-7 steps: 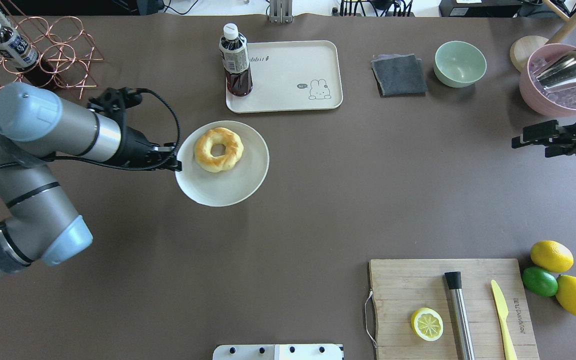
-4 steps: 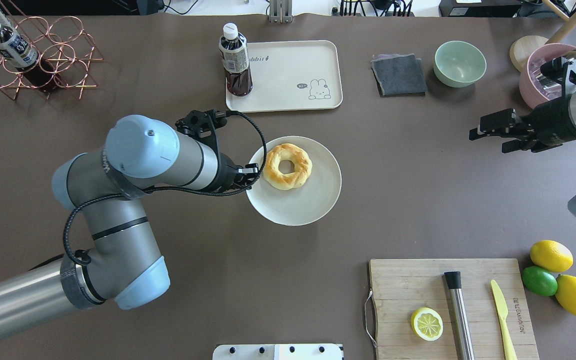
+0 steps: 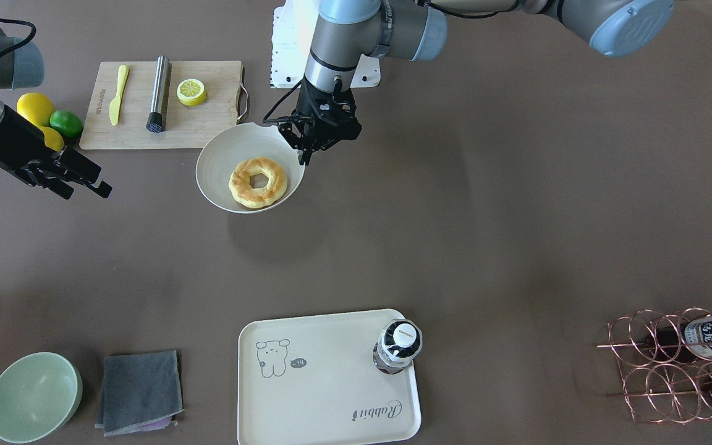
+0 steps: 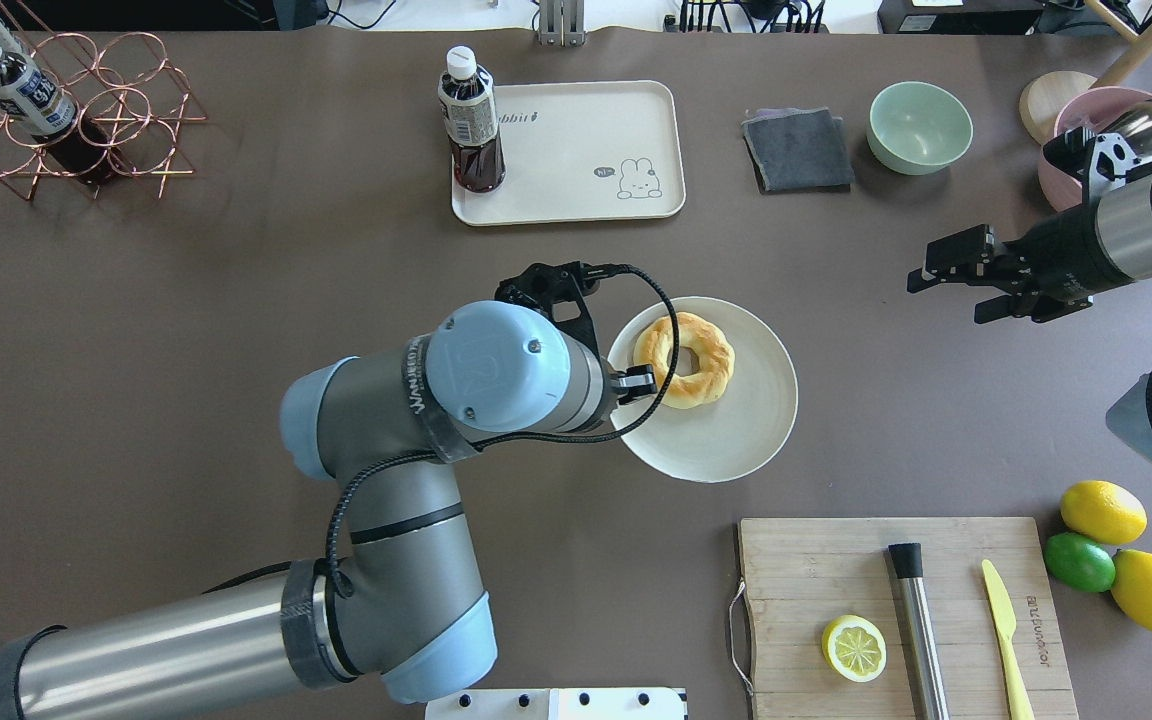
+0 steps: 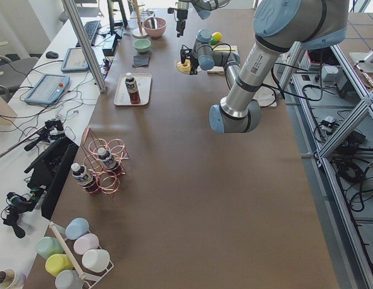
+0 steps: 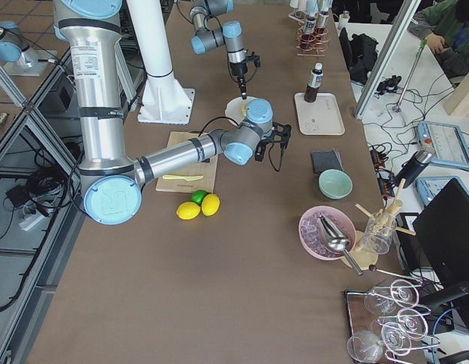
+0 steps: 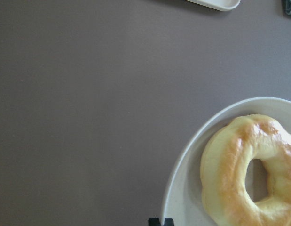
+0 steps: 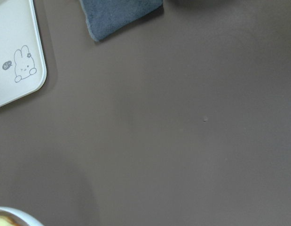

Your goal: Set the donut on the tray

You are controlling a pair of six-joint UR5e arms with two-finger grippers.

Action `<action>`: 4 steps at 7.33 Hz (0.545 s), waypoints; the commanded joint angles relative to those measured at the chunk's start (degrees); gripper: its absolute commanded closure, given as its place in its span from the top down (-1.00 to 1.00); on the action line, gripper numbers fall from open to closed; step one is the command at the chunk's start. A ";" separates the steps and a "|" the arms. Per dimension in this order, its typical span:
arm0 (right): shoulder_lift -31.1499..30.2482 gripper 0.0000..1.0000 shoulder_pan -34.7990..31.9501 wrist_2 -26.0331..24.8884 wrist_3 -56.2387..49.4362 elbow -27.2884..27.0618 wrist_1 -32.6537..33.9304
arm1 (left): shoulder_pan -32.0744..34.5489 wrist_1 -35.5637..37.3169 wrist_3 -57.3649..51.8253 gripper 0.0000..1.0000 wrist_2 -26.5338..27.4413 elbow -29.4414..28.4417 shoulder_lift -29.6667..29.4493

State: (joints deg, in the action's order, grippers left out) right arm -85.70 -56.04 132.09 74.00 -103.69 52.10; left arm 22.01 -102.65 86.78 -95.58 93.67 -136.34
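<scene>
The golden donut [image 4: 684, 360] lies on a white plate [image 4: 726, 445], also in the front view, donut [image 3: 258, 181] on plate [image 3: 223, 157]. My left gripper [image 4: 636, 385] is shut on the plate's rim and holds it above the table, its shadow below. The left wrist view shows the donut [image 7: 248, 169] and the plate rim [image 7: 183, 179]. The cream tray [image 4: 576, 130] with the rabbit drawing sits at the far side, apart from the plate; it also shows in the front view [image 3: 319, 383]. My right gripper [image 4: 946, 298] is open and empty, right of the plate.
A dark drink bottle [image 4: 471, 125] stands on the tray's left end. A grey cloth [image 4: 798, 150] and green bowl [image 4: 920, 127] lie right of the tray. A cutting board [image 4: 836, 580] with lemon half, steel tool and knife is near right. A copper rack [image 4: 76, 110] stands far left.
My left arm has carried the plate with the donut rightward and toward the near side. My right arm has come in from the right edge toward the middle, gripper still open.
</scene>
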 commanded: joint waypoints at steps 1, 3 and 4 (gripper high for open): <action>0.28 1.00 3.81 -0.26 3.68 -2.04 0.28 | -1.97 0.26 1.28 -1.00 3.99 -8.48 -8.21; -2.43 1.00 7.33 -2.09 1.86 -5.20 0.10 | -2.24 0.26 2.16 -1.00 4.09 -8.68 -9.37; -3.93 0.99 9.78 -4.71 1.85 -5.73 0.10 | -2.24 0.26 2.16 -1.00 4.09 -8.77 -9.29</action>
State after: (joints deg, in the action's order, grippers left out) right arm -87.20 -49.97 130.54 76.29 -107.77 52.24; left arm 19.88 -102.40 88.72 -91.66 85.26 -145.13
